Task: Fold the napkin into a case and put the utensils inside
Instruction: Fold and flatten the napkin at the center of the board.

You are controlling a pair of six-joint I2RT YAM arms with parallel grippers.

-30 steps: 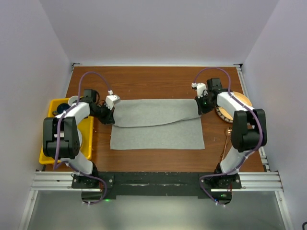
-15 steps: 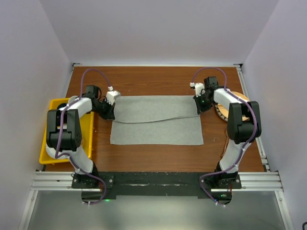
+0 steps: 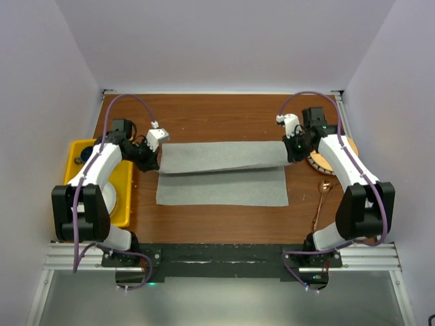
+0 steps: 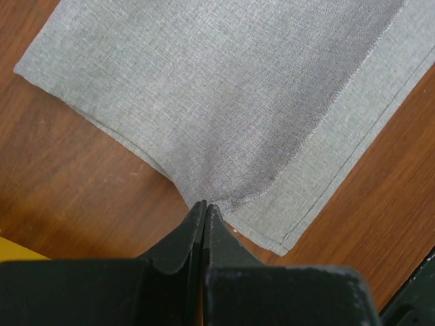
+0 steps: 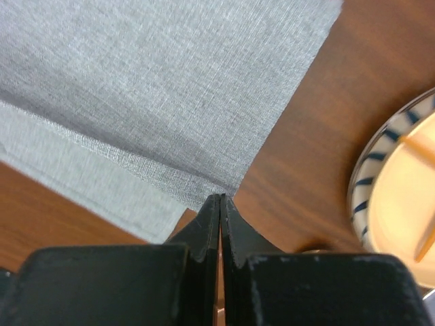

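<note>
The grey napkin (image 3: 224, 173) lies across the middle of the wooden table, its far part folded over toward the near edge, with a strip of the lower layer showing in front. My left gripper (image 3: 158, 163) is shut on the napkin's (image 4: 224, 102) left folded corner, pinched at the fingertips (image 4: 194, 224). My right gripper (image 3: 288, 157) is shut on the right folded corner of the napkin (image 5: 156, 88). A copper spoon (image 3: 321, 198) lies on the table at the right, beside the right arm.
A yellow bin (image 3: 122, 193) stands at the left table edge, under the left arm. A plate with a blue-striped rim (image 3: 343, 146) sits at the right, also in the right wrist view (image 5: 401, 190).
Both grippers have lifted the folded edge of the napkin. The arms have risen.
</note>
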